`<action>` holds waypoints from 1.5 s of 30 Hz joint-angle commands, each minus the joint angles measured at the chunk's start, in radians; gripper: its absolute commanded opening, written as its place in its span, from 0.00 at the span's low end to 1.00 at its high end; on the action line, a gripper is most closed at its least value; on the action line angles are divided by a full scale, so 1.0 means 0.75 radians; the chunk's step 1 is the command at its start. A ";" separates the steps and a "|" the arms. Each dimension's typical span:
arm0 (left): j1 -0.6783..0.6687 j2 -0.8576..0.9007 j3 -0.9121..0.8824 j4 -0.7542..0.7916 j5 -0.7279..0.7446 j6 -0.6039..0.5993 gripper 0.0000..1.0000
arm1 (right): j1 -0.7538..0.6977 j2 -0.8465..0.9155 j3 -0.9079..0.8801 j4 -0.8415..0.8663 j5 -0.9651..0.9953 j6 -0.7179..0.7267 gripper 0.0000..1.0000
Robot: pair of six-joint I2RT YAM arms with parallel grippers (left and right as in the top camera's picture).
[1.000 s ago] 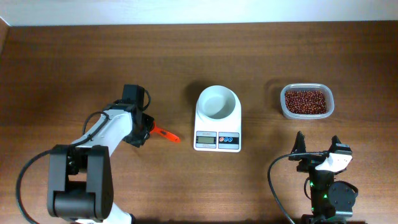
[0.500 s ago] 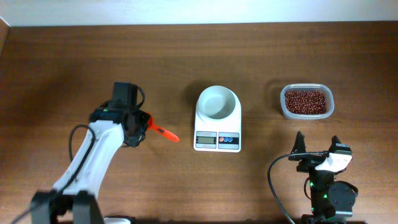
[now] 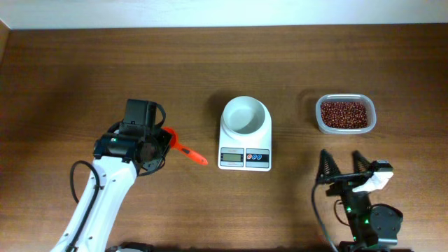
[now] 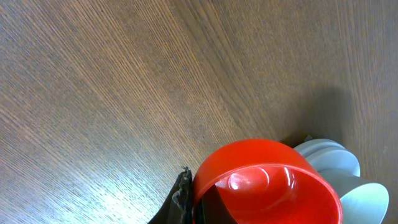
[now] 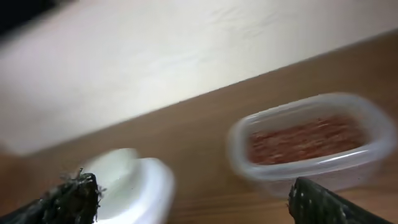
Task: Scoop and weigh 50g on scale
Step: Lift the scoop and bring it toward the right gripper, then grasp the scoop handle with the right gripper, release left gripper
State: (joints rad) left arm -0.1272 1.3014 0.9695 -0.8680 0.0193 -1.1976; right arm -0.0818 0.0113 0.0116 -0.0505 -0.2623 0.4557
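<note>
Although the left pincer [image 3: 162,142] grips the red scoop [image 3: 186,151] overhead, the scale [image 3: 245,149] carries an empty bowl [image 3: 244,115] and all beans [image 3: 343,113] sit in the tub [image 3: 320,125]. Left wrist: the scoop's cup is empty. Right wrist: the right pincer [image 5: 198,200] gapes wide; scooping and weighing are not yet begun

Overhead evenly lit and sharp; glare on the red scoop [image 4: 267,183]; right wrist view heavily blurred.

Scale [image 3: 245,148] and beans [image 3: 343,113] before me
White scale sat flat, its bowl [image 3: 244,115] empty; reddish-brown beans lay heaped in a clear tub [image 3: 320,123] to its right.
</note>
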 commanded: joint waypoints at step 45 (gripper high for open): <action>-0.495 -0.018 -0.002 -0.110 0.219 -0.722 0.00 | 1.054 1.656 0.437 0.990 -0.233 0.797 0.39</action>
State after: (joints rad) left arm -0.4896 1.2984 0.9661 -0.9527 0.1802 -1.7016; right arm 0.7006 1.2488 0.3302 0.6865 -0.4633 1.0523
